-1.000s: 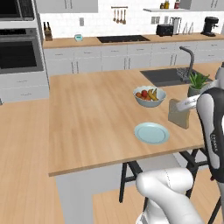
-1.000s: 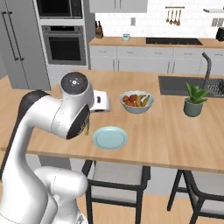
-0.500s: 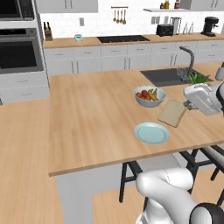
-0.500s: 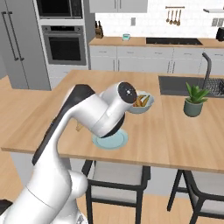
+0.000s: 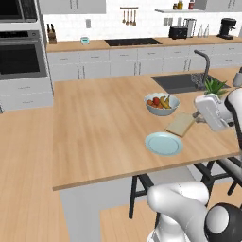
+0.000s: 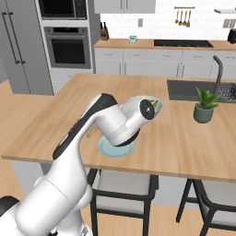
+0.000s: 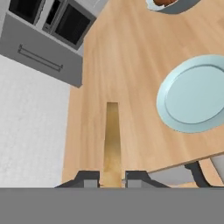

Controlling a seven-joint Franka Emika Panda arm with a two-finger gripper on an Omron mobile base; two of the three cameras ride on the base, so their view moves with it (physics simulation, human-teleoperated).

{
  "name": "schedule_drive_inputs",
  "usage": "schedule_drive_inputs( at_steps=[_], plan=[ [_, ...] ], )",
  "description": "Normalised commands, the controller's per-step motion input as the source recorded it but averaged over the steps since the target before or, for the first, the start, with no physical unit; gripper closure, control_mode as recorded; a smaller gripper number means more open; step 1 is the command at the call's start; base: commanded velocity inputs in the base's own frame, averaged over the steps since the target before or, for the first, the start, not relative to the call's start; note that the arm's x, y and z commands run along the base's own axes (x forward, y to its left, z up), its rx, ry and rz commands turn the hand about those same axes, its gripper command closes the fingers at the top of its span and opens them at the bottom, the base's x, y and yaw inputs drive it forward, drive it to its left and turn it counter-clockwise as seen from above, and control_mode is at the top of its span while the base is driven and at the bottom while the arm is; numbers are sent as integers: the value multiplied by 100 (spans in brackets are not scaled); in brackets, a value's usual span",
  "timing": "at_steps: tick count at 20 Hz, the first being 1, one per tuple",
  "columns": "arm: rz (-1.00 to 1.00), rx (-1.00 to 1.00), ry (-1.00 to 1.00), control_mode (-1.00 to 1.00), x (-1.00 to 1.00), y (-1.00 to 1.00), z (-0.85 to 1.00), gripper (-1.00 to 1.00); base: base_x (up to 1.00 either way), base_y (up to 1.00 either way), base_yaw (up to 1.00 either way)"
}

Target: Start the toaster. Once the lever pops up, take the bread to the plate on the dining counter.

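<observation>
Bread (image 5: 180,124): thin tan slice, held at one edge, lying nearly flat in the air above the dining counter (image 5: 104,123). In the left base view it sits between the fruit bowl (image 5: 161,104) and the plate (image 5: 163,143), just beyond the plate's far right rim. It does not appear to rest on the wood, though the height above it is hard to judge from these angles.

Gripper (image 7: 111,178): jaws closed on the bread. In the hand view the slice is seen edge-on as a narrow tan strip running straight out from between the two dark finger tips (image 7: 87,178), so its long axis continues the line of the hand.

Key relation: the plate is off to one side of the slice, not under it. In the hand view the pale blue-green disc (image 7: 197,94) lies to the right of the strip with bare counter between them; the free end of the bread points past the plate's edge, not at its centre.

Judgement: carry step nearly done; bread is near the plate but not over it. The next move would call for a short sideways shift toward the plate's middle, then lowering and release.

Toaster (image 5: 178,32) stands well away on the back worktop, beside the coffee machine (image 5: 227,27).
</observation>
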Motion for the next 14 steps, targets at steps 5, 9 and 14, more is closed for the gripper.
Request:
schedule_drive_inputs(
  at_steps=[5, 9, 14],
  plan=[
    [-4, 0, 0, -100, 36, -12, -48, 100, 0, 0, 0],
    [-4, 0, 1, -100, 28, -10, -45, 100, 0, 0, 0],
    [-5, 0, 2, -100, 23, -10, -42, 100, 0, 0, 0]
  ],
)
